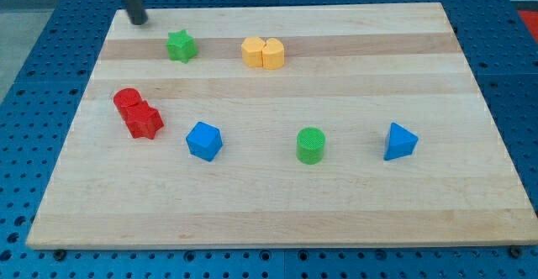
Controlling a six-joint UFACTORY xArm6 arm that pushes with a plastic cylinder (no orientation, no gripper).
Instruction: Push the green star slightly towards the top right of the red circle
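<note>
Entry, single view. Landmark for all places: the red circle (126, 100).

The rig carries no jaws, so there is nothing spread or pressed together to log; you work with a bare rod. My tip (139, 20) sits at the board's (336, 212) far edge, above the red circle toward the view's top and a shade to its right, touching no block.

The green star (181, 46) lies up and to the right of the red circle, well apart from it. So it already sits in roughly the asked-for quarter; judged from this, only a small nudge is left.

Key relation: from my tip, the green star lies to the view's right and somewhat lower. A straight push from here would probably carry it right and downward, across the red circle's upper right. Check that line before you commit.

Others, for the record:
- red block (145, 121), shape unclear, touching the red circle at its lower right.
- yellow pair (262, 52), right of the green star, near enough to be struck if you overshoot.
- blue cube (203, 140), green cylinder (310, 145), blue pyramid (400, 141): lower right, out of the way.
</note>
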